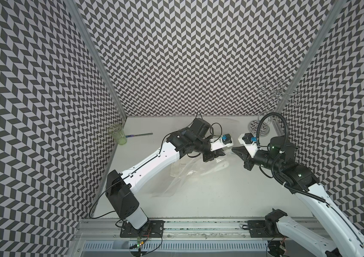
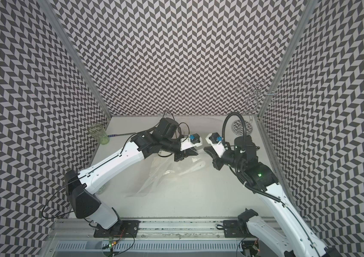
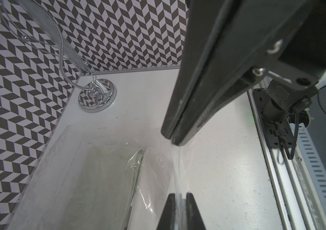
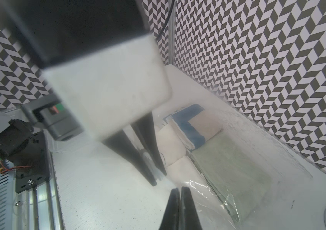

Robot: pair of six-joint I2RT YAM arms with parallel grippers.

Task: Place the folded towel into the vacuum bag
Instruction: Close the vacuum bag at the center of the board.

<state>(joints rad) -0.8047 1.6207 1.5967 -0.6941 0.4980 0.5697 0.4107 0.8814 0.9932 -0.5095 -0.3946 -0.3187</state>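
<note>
- Vacuum bag [image 1: 183, 175] [image 2: 161, 175], clear and glossy, lies rumpled on the white table [image 1: 221, 200] between two robot arms, as seen in both top views.
- At the bag's mouth, the left claw [image 1: 218, 153] [image 3: 181, 196] pinches a strip of the plastic edge. Its fingers are nearly together, with only the film between them.
- Facing it, the right claw [image 1: 235, 149] [image 3: 171, 139] [image 4: 178, 191] is fully closed on the same strip, which runs from one claw to the other.
- Folded towel [image 3: 102, 179] [image 4: 227, 169], pale green, lies flat under the bag's clear film beside the patterned wall.
- Just past it lie a blue-and-beige towel [image 4: 196, 123] and a cream towel [image 4: 168, 145].
- Green glass [image 1: 117, 134] stands by the left wall and a chrome wire stand [image 1: 258, 129] [image 3: 97, 95] in the back right corner, both apart from the bag.
</note>
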